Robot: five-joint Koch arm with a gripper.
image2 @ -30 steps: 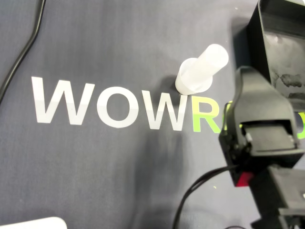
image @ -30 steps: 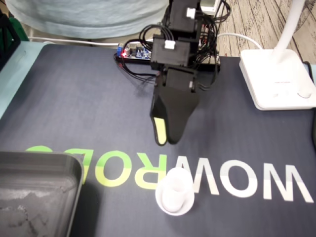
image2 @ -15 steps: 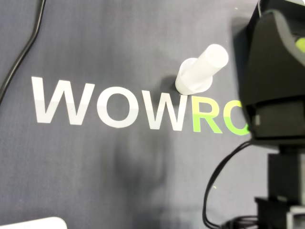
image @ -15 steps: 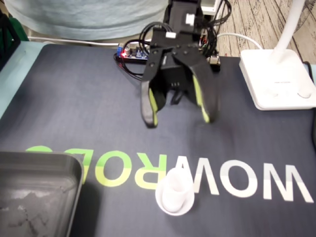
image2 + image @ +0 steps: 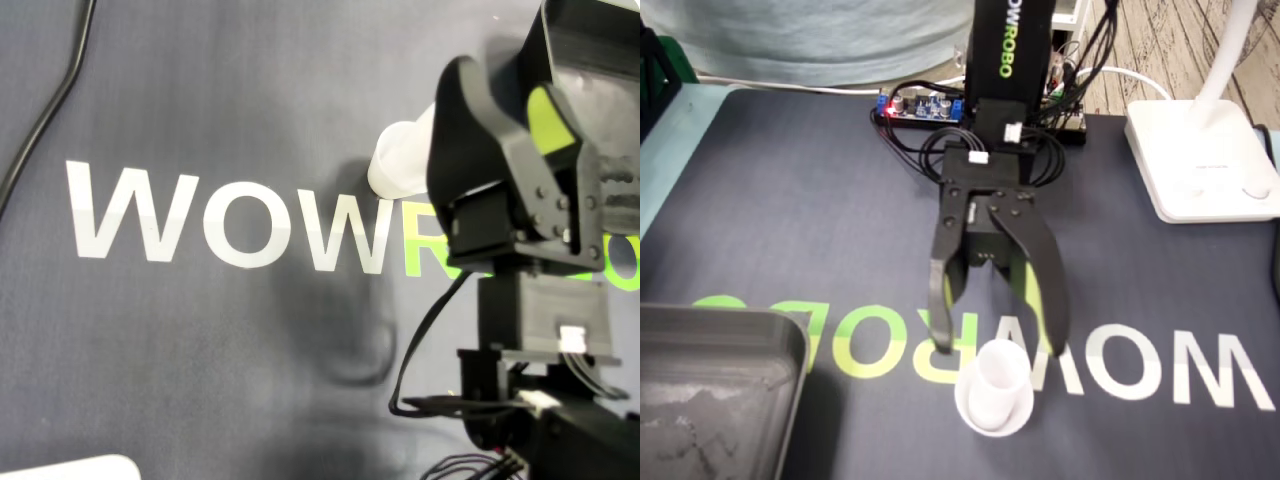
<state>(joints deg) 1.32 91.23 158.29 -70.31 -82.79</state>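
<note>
1. Dropped and pushed forward since half a second ago: gripper (image 5: 998,346), now over the WOWROBO lettering (image 5: 92,210) rather than back behind it.
2. Dark mat (image 5: 790,200) bearing that lettering, spread under everything else.
3. Black tray (image 5: 730,335) at the lettering's green end, on the left in the fixed view, hiding part of the last letter.
4. White lamp base (image 5: 1195,160) behind the lettering's white end, well apart from it.
5. Fingers (image 5: 938,290) spread wide, clamped on nothing, one tip on either side of the tube; contact with it cannot be told.
6. White tube (image 5: 992,385) upright on its round flange, at the lettering's edge away from the arm's base, where the white W meets the green R; mostly hidden behind a jaw in the overhead view.
</note>
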